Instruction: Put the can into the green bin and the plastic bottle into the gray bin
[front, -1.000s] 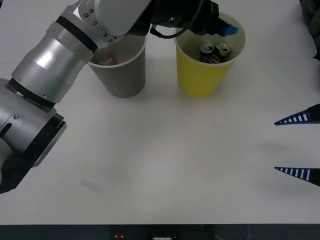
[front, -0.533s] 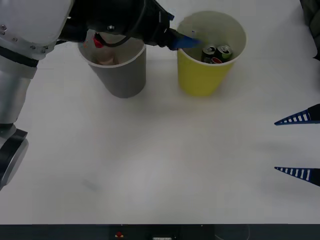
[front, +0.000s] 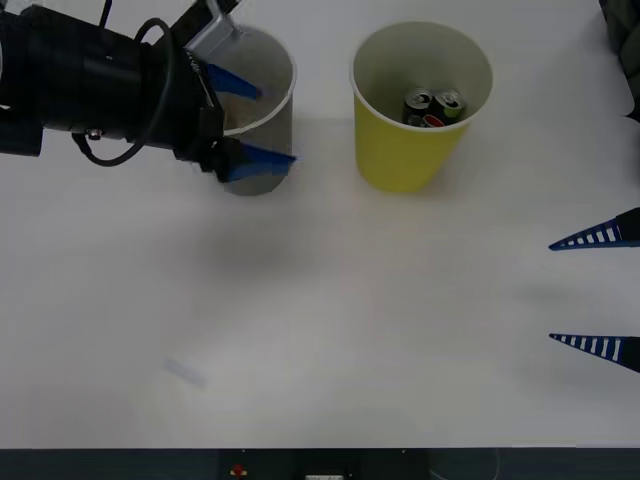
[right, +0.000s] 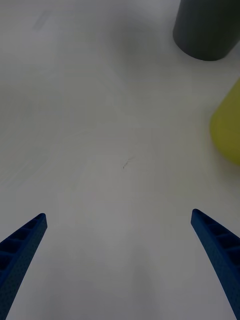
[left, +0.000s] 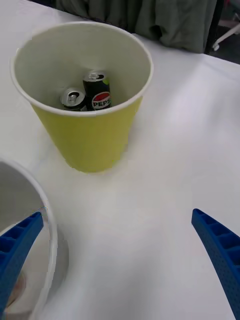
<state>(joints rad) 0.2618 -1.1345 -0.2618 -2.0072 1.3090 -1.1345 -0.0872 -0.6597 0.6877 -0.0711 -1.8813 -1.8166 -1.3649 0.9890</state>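
Left gripper (front: 255, 125): fingers wide apart, holding nothing, over the near rim of the large gray paper-cup-shaped bin (front: 270, 125).
Right gripper (front: 598, 292): spread open, empty (low at the table's right edge).
Small green-rimmed drink can (left: 71, 98): inside the yellow-green cup-shaped bin (front: 410, 150), beside a black Pepsi can (left: 98, 90).

The green bin (left: 90, 135) and gray bin (front: 262, 130) are looking like matt paper; two cans (left: 87, 97) are showing glossy metal; the table (front: 350, 330) is looking smooth and white
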